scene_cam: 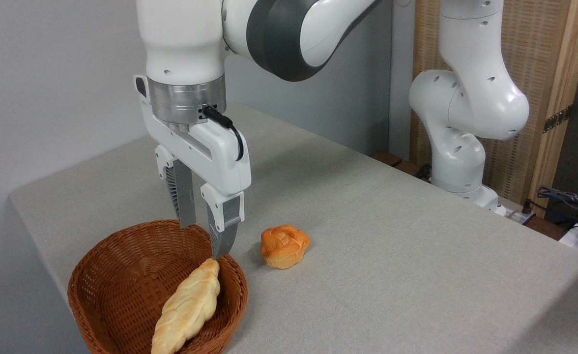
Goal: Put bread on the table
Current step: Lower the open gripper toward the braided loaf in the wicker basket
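While the bread (187, 306) lies slanted in the wicker basket (97, 285), its far tip on the rim, the gripper (204, 241) hangs just above that tip, jaws parted, holding nothing. A round bun (284, 246) sits farther back on the table (392, 255).

One braided loaf of bread (187, 307), one small round orange bun (284, 246), one brown wicker basket (102, 275), one cloth-covered table (392, 255). One white robot arm (466, 108) carries one two-finger gripper (204, 241). That makes two baked items in all.
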Tool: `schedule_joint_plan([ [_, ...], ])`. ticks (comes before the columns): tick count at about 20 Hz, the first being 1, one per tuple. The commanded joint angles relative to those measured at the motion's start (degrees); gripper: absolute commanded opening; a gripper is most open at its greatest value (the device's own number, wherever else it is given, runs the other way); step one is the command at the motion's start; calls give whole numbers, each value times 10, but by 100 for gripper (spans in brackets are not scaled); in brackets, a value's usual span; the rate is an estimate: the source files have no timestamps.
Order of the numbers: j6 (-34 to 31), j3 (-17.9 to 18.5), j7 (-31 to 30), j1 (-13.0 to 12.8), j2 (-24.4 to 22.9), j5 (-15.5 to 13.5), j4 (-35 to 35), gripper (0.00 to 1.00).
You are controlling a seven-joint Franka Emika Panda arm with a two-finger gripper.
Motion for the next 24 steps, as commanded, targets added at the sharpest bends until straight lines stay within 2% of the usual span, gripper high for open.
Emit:
schedule_joint_plan([
  [1,-3,6,-6,-5,-1,4,-1,100],
  [11,-4,7,-22,-5,-1,4,-2,100],
  [16,-4,16,-144,-5,-5,4,-1,100],
  [18,0,30,-154,-5,-3,3,-2,100],
  [20,8,31,-155,-5,-1,-5,-2,100],
  [24,20,31,-194,-5,13,-9,-5,100],
])
